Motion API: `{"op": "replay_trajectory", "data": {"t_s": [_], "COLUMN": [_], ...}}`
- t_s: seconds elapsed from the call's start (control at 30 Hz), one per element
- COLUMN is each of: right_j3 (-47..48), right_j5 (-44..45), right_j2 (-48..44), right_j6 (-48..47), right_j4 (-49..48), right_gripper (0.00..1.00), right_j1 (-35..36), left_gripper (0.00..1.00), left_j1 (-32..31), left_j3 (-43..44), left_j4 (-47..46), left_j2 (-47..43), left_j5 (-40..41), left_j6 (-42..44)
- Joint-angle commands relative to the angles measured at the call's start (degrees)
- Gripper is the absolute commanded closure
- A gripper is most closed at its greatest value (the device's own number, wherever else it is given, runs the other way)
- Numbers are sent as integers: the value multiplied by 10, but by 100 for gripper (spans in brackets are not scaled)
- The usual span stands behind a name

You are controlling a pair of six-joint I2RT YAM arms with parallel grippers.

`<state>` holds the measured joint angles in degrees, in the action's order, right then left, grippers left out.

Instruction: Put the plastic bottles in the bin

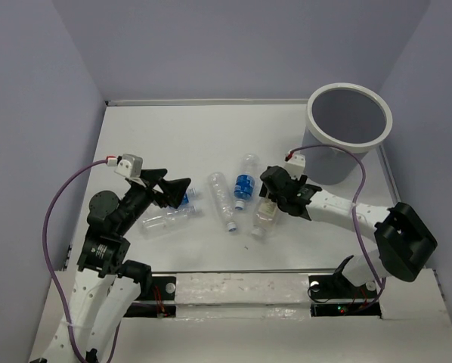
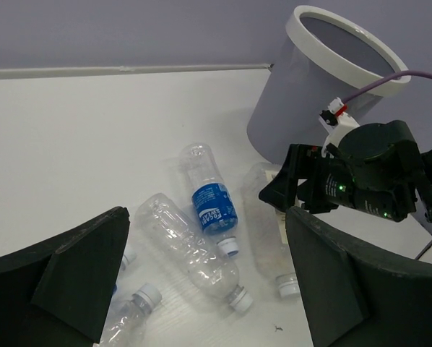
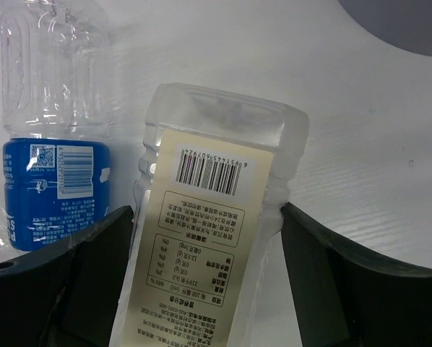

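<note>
Several clear plastic bottles lie mid-table. One has a blue label (image 1: 245, 182), one is plain (image 1: 220, 198), and two lie at the left (image 1: 165, 221). The grey bin (image 1: 349, 121) with a white rim stands at the far right. My right gripper (image 1: 270, 203) has closed on a clear bottle with a cream label (image 3: 201, 246) that lies on the table. Its pads (image 3: 303, 253) sit at the bottle's sides. My left gripper (image 1: 182, 193) is open and empty above the left bottles. Its view shows the blue-label bottle (image 2: 210, 202) and the plain bottle (image 2: 194, 249).
Purple walls enclose the white table on the left, back and right. The bin (image 2: 310, 94) stands just behind the right arm (image 2: 375, 173). A purple cable (image 1: 339, 151) loops from the right wrist past the bin.
</note>
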<state>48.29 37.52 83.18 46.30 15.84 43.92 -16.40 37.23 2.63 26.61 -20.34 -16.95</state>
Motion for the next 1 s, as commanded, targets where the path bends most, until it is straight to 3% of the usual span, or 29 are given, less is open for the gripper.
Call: {"op": "replay_trajectory", "data": {"t_s": [0.0, 0.13, 0.53, 0.8, 0.97], "right_j3": [-14, -21, 4, 174, 297], "right_j5": [14, -6, -121, -232, -193], "right_j2": [-42, -86, -221, -263, -219], "right_j6": [-22, -49, -170, -227, -308], "right_j4": [-1, -2, 1, 6, 2], "right_gripper": [72, 83, 86, 86, 86], "right_j1": [-2, -2, -2, -2, -2], "left_gripper": [1, 1, 1, 1, 1], "left_j1": [-1, -1, 1, 3, 4], "left_j3": [20, 20, 20, 18, 15], "left_j4": [-11, -11, -12, -13, -18], "left_j2": [8, 10, 11, 13, 23], "left_j5": [-3, -4, -4, -4, -7], "left_j6": [4, 3, 2, 0, -16]}}
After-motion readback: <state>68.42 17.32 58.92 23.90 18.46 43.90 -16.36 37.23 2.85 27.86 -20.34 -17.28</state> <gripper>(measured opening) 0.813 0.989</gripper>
